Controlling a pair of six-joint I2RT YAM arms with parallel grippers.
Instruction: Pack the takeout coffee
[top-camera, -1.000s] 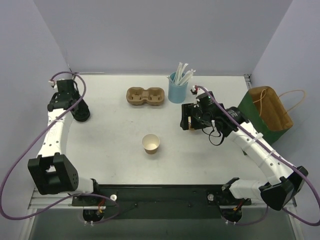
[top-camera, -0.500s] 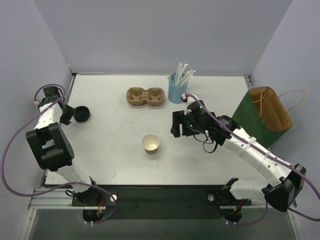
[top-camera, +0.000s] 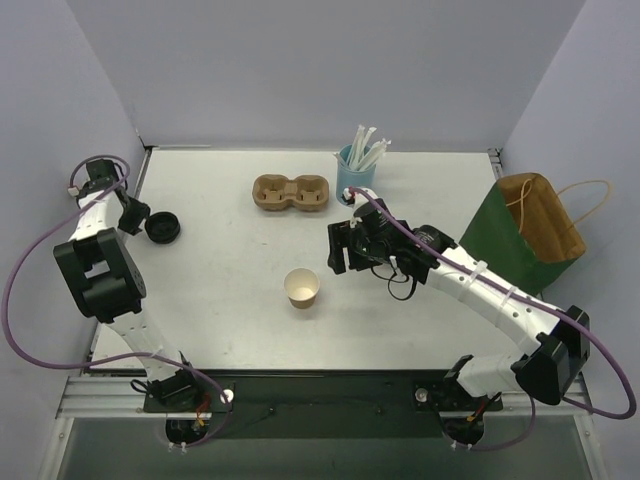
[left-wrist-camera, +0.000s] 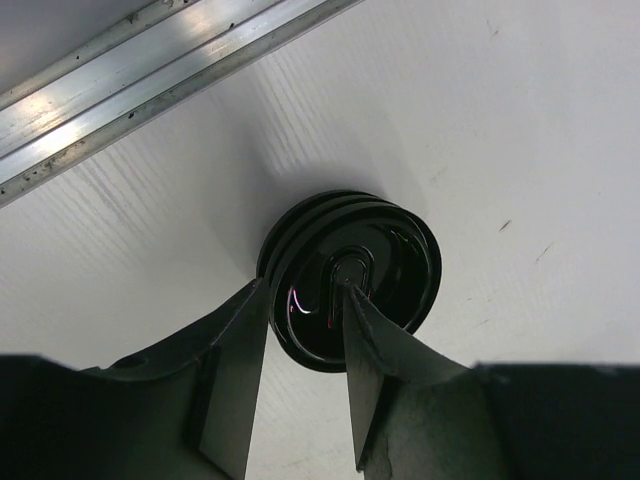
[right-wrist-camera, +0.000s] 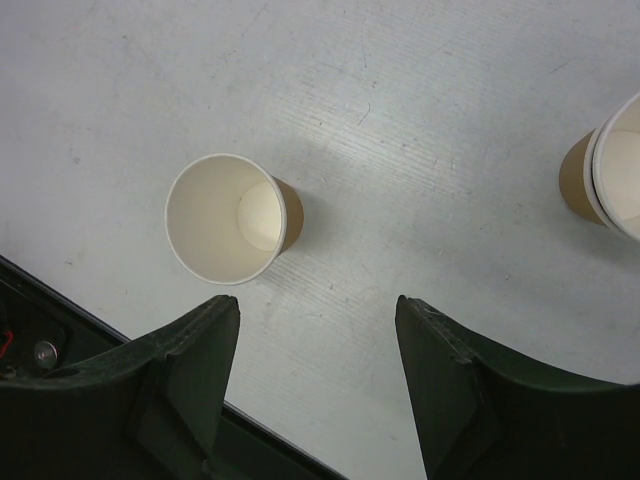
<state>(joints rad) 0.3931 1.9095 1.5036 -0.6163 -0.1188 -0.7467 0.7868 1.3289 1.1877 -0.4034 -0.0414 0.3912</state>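
The small tan paper cup (top-camera: 302, 288), white-rimmed and cream inside, stands upright and uncovered on the white surface (top-camera: 220, 290). It is closer to the near edge than the far one, about midway across. The right pincer (top-camera: 338, 252) hangs just beyond it to the right, fingers wide apart with nothing between them.

In that arm's wrist view a brown, white-rimmed shape (right-wrist-camera: 608, 170) is cut off at the picture's side. From above the arm covers that spot, so what it is cannot be told.

By the left edge, the left pincer (left-wrist-camera: 300, 295) holds its fingers apart over a stack of round black plastic lids (left-wrist-camera: 385, 265). Whether they touch it is unclear.

Toward the far edge sit one brown two-hole pulp carrier (top-camera: 291, 192) and one light-blue cup (top-camera: 354, 183) of white straws (top-camera: 368, 150), too bunched to count. One green-and-brown paper bag (top-camera: 528, 232) stands at the right edge.
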